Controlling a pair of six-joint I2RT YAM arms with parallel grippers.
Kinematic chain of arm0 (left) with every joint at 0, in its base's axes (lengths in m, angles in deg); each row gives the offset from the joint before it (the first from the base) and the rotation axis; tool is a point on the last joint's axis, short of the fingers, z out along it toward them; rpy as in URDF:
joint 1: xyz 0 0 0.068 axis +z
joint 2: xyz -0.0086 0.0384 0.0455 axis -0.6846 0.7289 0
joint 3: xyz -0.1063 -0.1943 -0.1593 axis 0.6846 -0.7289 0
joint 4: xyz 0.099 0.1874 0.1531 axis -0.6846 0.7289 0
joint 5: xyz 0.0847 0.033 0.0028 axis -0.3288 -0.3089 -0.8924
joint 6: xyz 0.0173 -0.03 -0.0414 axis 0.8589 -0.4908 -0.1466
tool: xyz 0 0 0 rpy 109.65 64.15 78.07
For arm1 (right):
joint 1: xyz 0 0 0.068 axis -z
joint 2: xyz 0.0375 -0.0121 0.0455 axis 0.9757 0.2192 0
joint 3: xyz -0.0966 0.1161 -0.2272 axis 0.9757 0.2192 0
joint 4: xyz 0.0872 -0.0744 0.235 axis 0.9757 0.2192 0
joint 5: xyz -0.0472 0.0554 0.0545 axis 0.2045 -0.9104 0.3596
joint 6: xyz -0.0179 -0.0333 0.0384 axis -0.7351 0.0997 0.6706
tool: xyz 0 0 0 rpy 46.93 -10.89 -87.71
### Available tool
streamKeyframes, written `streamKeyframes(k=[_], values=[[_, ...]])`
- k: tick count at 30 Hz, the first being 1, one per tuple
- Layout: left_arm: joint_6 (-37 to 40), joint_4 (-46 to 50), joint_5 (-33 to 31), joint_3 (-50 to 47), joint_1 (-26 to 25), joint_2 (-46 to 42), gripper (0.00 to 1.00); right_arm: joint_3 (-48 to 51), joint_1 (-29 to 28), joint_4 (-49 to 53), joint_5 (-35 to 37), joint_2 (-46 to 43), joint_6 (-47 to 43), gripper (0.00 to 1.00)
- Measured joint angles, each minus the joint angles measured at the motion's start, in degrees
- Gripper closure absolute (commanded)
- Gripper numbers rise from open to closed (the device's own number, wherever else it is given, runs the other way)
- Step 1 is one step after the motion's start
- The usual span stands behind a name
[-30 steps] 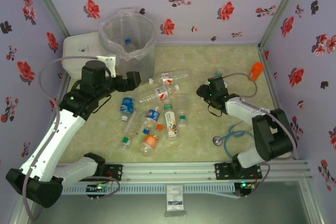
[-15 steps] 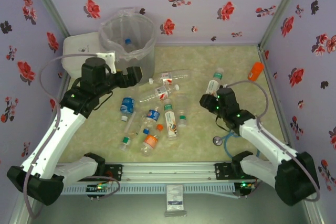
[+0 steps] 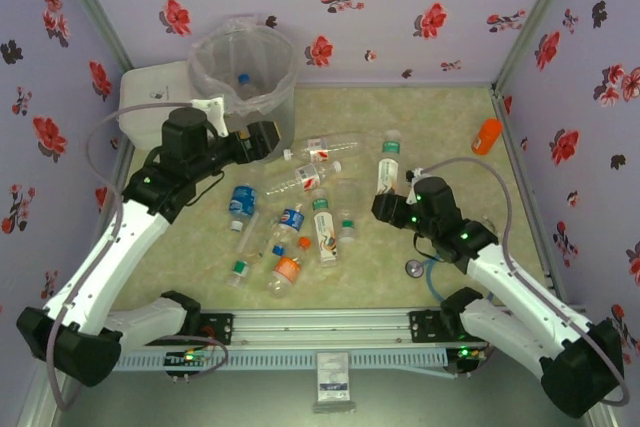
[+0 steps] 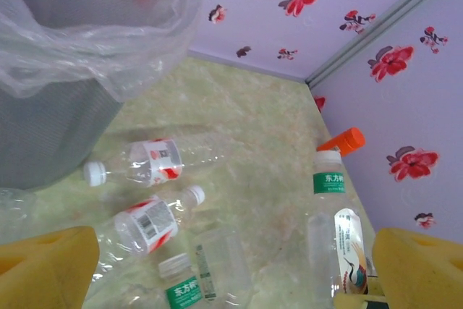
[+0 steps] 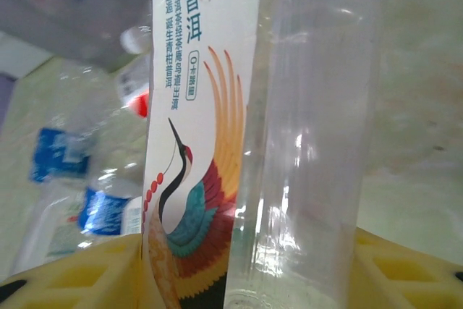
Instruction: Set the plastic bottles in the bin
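The bin, a grey bucket lined with a clear bag, stands at the back left with one bottle inside; its wall also shows in the left wrist view. Several plastic bottles lie scattered mid-table. My right gripper is shut on a clear bottle with a green band and a crane label, held upright above the table; the same bottle sits between yellow fingers. My left gripper hangs open beside the bin, above red-and-white labelled bottles, nothing between its fingers.
A white lidded box stands left of the bin. A solid orange bottle-shaped object leans at the right wall. A stethoscope lies near the right arm's base. Floral walls close in three sides.
My right arm has swung out and carried the green-banded bottle up and toward the table's front. My left gripper has shifted slightly right, staying open.
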Motion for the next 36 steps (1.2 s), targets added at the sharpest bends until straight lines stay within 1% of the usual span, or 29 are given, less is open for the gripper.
streamKeyframes(k=[2, 5, 8, 11, 16, 17, 20, 23, 25, 26, 27, 29, 30, 31, 33, 34, 36], values=[[-1.2, -1.4, 1.0, -0.7, -0.8, 1.0, 0.00, -2.1, -1.8, -0.2, -3.0, 0.5, -2.4, 0.86], [-2.6, -3.3, 2.7, -1.6, -2.8, 2.1, 0.00, -3.9, -6.1, -2.4, -7.2, 1.1, -5.5, 0.87], [-3.5, -4.8, 3.8, -2.1, -5.2, 2.4, 0.00, -6.1, -10.2, -3.8, -9.9, 2.3, -8.3, 0.87], [-4.7, -7.3, 4.5, -2.8, -7.0, 2.5, 0.00, -8.7, -13.8, -5.0, -10.9, 4.4, -10.8, 0.88], [-5.8, -8.7, 4.5, -3.0, -8.6, 3.4, 0.01, -11.3, -19.3, -7.6, -10.8, 6.7, -14.1, 0.89], [-5.9, -8.7, 4.5, -3.0, -8.8, 3.7, 0.04, -11.4, -19.8, -8.2, -10.8, 6.9, -14.4, 0.89], [-6.7, -9.5, 4.1, -3.0, -9.1, 4.4, 0.19, -11.4, -21.0, -9.7, -10.8, 7.6, -15.3, 0.89], [-7.1, -10.0, 3.6, -3.0, -9.4, 4.7, 0.41, -11.4, -21.2, -10.1, -10.5, 8.5, -15.8, 0.89], [-7.0, -9.6, 3.0, -2.9, -9.5, 4.8, 0.54, -11.4, -21.2, -10.1, -9.9, 9.1, -16.0, 0.86], [-7.0, -9.3, 2.5, -2.7, -9.6, 4.9, 0.57, -11.4, -21.2, -10.3, -9.7, 9.3, -16.2, 0.83], [-7.3, -8.8, 2.5, -2.3, -9.6, 5.1, 0.60, -11.4, -21.2, -10.3, -9.4, 9.5, -16.3, 0.76], [-7.1, -8.0, 2.2, -0.8, -9.8, 5.6, 0.62, -11.4, -21.2, -10.8, -8.6, 10.0, -16.7, 0.52], [-6.8, -7.3, 1.9, 0.0, -9.8, 5.8, 0.62, -11.5, -21.3, -11.1, -8.2, 10.1, -16.9, 0.34], [-6.5, -6.6, 1.7, 0.8, -9.8, 6.1, 0.63, -11.8, -21.4, -11.2, -7.9, 10.0, -16.8, 0.20], [-5.3, -5.1, 1.3, 3.3, -9.7, 6.6, 0.63, -12.6, -21.5, -10.5, -5.9, 10.0, -16.5, 0.03], [-4.3, -3.9, 1.0, 5.2, -9.4, 7.1, 0.63, -13.2, -21.4, -9.6, -4.5, 10.0, -16.4, 0.01], [-2.4, -2.1, 0.2, 9.6, -8.3, 8.0, 0.63, -13.7, -21.1, -8.3, -1.8, 9.5, -16.5, 0.01]])
